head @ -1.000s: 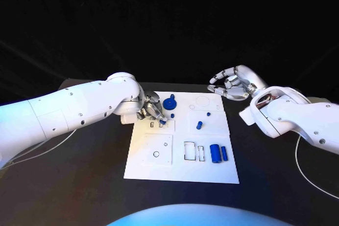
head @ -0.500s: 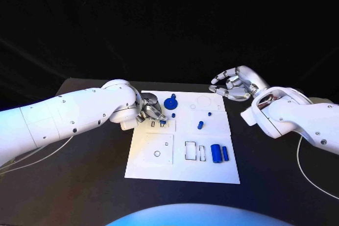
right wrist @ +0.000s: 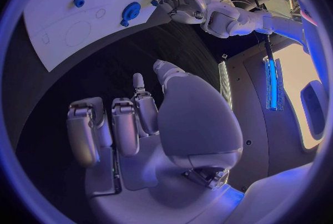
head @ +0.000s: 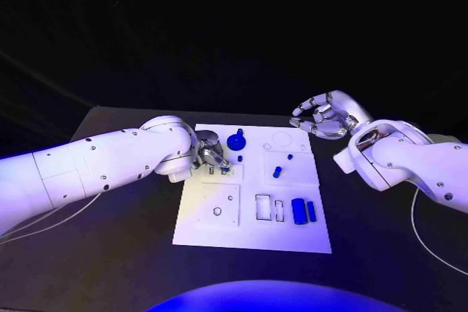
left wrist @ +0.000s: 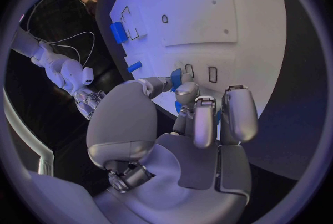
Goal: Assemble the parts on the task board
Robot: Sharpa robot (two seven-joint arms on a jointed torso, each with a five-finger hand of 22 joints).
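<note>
Left hand (head: 212, 156): fingers pinch a small blue part (left wrist: 176, 78) over the task board (head: 293, 239). Right hand (head: 324, 117): fingers curled, empty, off the board's far corner. No legible writing.

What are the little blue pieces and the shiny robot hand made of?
The blue parts look like plastic: solid even colour, smooth, little shine. The left hand looks like polished metal or metal-coated plastic, since its silver fingers catch highlights. The white task board looks matte, probably plastic.

Head camera looking down on the task board (head: 251, 231), wrist cameras close behind each hand, all sharing the board
</note>
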